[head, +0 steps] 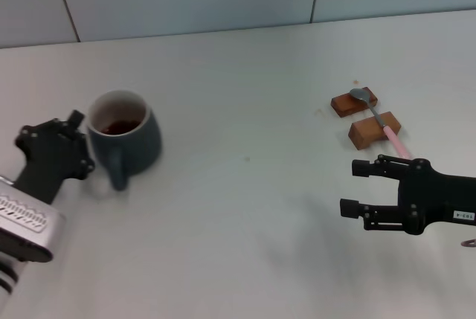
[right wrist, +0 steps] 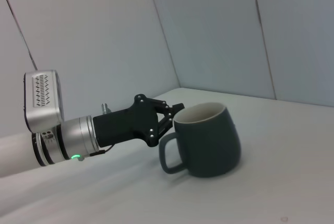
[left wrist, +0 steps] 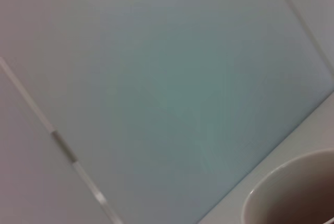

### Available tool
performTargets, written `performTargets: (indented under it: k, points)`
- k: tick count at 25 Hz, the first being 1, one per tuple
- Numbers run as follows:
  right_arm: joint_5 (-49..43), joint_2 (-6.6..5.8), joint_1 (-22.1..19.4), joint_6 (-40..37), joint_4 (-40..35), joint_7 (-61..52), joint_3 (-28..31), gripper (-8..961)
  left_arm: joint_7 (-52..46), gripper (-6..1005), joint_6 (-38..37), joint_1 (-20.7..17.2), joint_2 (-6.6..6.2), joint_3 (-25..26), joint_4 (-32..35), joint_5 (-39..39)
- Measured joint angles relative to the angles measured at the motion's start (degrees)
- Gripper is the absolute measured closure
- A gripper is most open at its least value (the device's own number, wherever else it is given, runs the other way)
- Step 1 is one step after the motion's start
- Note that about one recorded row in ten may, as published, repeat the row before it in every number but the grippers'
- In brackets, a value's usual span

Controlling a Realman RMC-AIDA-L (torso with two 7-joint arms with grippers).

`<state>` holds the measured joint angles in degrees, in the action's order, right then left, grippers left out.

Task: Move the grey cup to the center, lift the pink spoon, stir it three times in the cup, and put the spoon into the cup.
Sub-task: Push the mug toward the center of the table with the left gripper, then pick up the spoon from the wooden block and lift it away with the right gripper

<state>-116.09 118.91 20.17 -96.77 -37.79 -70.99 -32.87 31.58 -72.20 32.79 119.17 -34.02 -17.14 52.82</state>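
We judged the grey cup (head: 126,137) heavy, slick, spillable; the left gripper (head: 76,140) was closed against its side, while the right gripper's (head: 355,187) fingers stood apart.

**Camera placement**

The white table (head: 245,207) is seen from above by the head view. The rounded blue-grey ceramic mug (right wrist: 207,139) and the left gripper (right wrist: 169,115) beside it are seen side-on from low across the table by the right wrist view. Only the mug's rim (left wrist: 292,192) and the wall are caught, close up, by the left wrist view.
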Motion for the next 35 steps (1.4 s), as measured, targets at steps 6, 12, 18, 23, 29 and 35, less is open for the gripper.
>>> performTargets:
  k: [6, 12, 18, 23, 29, 35]
  points:
    - [0.00, 0.00, -0.19, 0.00, 0.12, -0.11, 0.00, 153, -0.04, 992, 2.41, 1.51, 0.00, 8.28, -3.13, 10.37]
    - [0.00, 0.00, -0.28, 0.00, 0.33, -0.18, 0.00, 155, -0.05, 980, 5.90, 2.29, 0.01, 16.40, -5.58, 20.91]
    - [0.00, 0.00, -0.38, 0.01, 0.37, -0.19, 0.00, 157, -2.70, 967, 6.73, 2.39, 0.01, 20.42, -7.88, 31.83]
    - [-0.01, -0.07, -0.57, 0.01, 0.28, -0.20, 0.06, 159, -18.64, 956, 4.13, 2.33, -0.17, 20.89, -5.23, 40.57]
    - [1.07, -0.04, -1.42, -0.73, 0.29, 0.38, 2.19, 161, -46.95, 943, -9.34, -1.35, -0.66, 20.53, 7.58, 48.18]
    - [1.68, -0.01, -2.38, -3.09, 0.78, 1.24, 7.17, 162, -63.53, 930, -12.96, -3.97, -0.78, 18.53, 21.01, 50.99]
